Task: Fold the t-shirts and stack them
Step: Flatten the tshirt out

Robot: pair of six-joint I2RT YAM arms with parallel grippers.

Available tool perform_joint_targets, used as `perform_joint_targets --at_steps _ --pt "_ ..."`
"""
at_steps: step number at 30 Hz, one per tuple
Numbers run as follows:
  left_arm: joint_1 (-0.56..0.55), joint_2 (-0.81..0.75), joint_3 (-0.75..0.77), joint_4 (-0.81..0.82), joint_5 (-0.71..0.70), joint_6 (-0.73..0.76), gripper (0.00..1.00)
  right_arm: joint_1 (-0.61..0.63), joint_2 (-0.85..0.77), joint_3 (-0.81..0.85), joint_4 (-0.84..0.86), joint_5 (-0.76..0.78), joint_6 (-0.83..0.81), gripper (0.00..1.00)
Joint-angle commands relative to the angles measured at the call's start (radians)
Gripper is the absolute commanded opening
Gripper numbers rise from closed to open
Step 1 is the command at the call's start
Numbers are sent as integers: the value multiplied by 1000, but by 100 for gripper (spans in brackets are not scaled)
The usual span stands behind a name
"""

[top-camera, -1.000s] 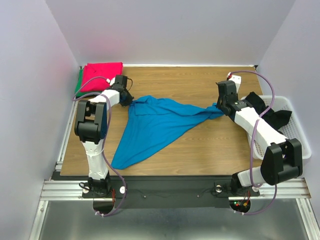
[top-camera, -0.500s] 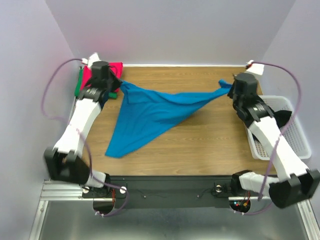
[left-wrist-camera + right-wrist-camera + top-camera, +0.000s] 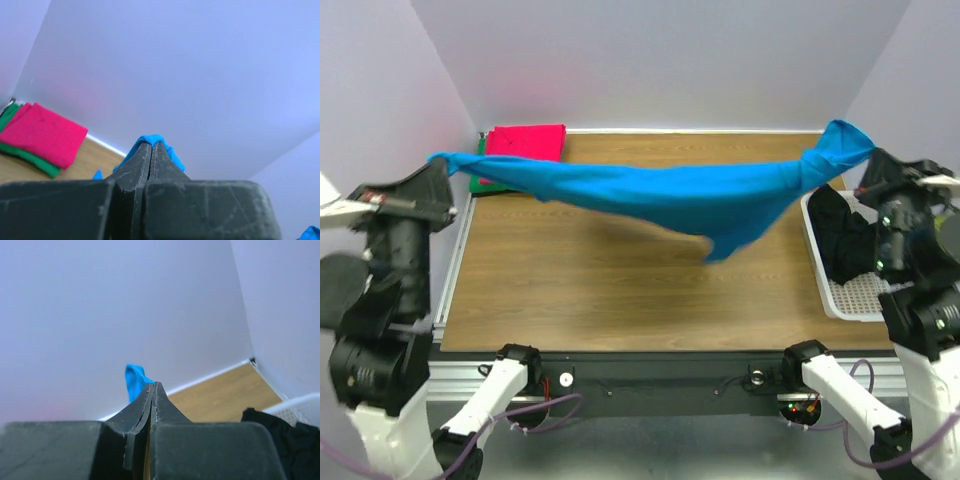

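Observation:
The bright blue t-shirt [image 3: 670,195] hangs stretched in the air across the table, held at both ends. My left gripper [image 3: 438,163] is shut on its left end, high at the left edge; blue cloth [image 3: 155,142] pokes past the closed tips. My right gripper [image 3: 865,160] is shut on its right end, high at the right; a blue tuft [image 3: 135,380] shows beside the tips. The pinkish red t-shirt [image 3: 527,140] lies folded on the folded green t-shirt [image 3: 480,180] at the back left corner, also in the left wrist view [image 3: 42,132].
A white mesh basket [image 3: 865,295] with dark clothing [image 3: 845,235] in it stands at the table's right edge. The wooden table [image 3: 620,280] is ringed by pale walls on three sides.
Both arms have risen and swung outward, lifting the blue t-shirt off the table and pulling it taut between them. The folded red and green shirts have not moved.

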Motion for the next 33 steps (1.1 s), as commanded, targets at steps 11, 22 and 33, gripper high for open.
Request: perform_joint_targets --at_steps 11,22,33 --pt "3 -6 447 -177 70 52 0 4 -114 259 -53 -225 35 0" --pt "3 55 129 -15 53 41 0 2 30 158 -62 -117 8 0" --pt "17 573 -214 218 -31 12 46 -26 544 -57 194 -37 -57 11"
